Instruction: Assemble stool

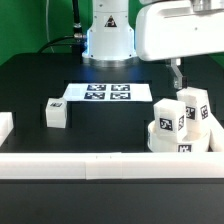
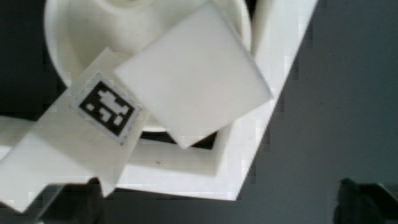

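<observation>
The round white stool seat (image 1: 163, 140) sits at the exterior view's right, against the front rail. Two white block legs (image 1: 166, 117) (image 1: 193, 104) with black-and-white tags stand upright in it. A third leg (image 1: 57, 112) lies loose on the black table at the exterior view's left. My gripper (image 1: 178, 76) hangs just above and in front of the two standing legs. In the wrist view a tagged leg (image 2: 111, 104) and the seat (image 2: 98, 25) fill the frame. The dark fingertips (image 2: 59, 203) stand wide apart at the edge, and the gripper (image 2: 214, 205) is open with nothing held.
The marker board (image 1: 103, 93) lies flat in the middle of the table before the robot base (image 1: 108, 40). A long white rail (image 1: 90, 166) runs along the front, and a white rail piece (image 1: 5, 126) sits at the left edge. A white rail corner (image 2: 199, 172) shows beside the seat.
</observation>
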Robot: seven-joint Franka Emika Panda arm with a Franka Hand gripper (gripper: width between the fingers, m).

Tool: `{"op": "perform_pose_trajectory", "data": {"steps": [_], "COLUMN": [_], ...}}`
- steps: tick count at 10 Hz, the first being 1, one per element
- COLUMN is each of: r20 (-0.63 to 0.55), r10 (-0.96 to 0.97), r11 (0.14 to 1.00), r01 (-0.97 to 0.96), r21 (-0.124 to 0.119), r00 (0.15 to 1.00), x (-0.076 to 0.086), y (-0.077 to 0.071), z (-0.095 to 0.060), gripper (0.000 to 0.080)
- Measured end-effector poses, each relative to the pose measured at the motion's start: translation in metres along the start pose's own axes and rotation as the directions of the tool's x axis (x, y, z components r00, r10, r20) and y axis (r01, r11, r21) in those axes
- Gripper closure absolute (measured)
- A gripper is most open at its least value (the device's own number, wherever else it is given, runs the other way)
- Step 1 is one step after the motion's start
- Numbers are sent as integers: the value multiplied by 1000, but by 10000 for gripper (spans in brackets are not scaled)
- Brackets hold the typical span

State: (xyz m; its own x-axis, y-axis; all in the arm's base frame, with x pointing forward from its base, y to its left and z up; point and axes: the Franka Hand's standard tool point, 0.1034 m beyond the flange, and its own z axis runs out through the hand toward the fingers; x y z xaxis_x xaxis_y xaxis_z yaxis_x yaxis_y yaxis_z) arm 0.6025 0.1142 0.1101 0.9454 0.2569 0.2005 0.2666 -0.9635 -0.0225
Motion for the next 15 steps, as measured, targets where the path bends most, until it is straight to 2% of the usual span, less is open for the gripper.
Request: {"op": "perform_pose_trajectory", "data": {"steps": [2,4,5,6,8,10,11,15], "r20": [3,34,58,154,244,236,234,235], "r10": [-47,-80,-90,-105,-96,-143,-167,-157], "r11": [999,997,996,994,995,990,986,988], "r01": [47,80,90,99,87,136,159,149], "r21": [-7,2,11,47,49,47,55,51], "r00": [999,996,994,982,965,961,958,959], "x": [0,-4,-8,-15,-11,-9,-8,-9], "y": [2,4,10,8,6,0,-4,0], "z": [0,1,1,1,1,3,4,5], "gripper": [151,151,151,151,151,151,151,151]}}
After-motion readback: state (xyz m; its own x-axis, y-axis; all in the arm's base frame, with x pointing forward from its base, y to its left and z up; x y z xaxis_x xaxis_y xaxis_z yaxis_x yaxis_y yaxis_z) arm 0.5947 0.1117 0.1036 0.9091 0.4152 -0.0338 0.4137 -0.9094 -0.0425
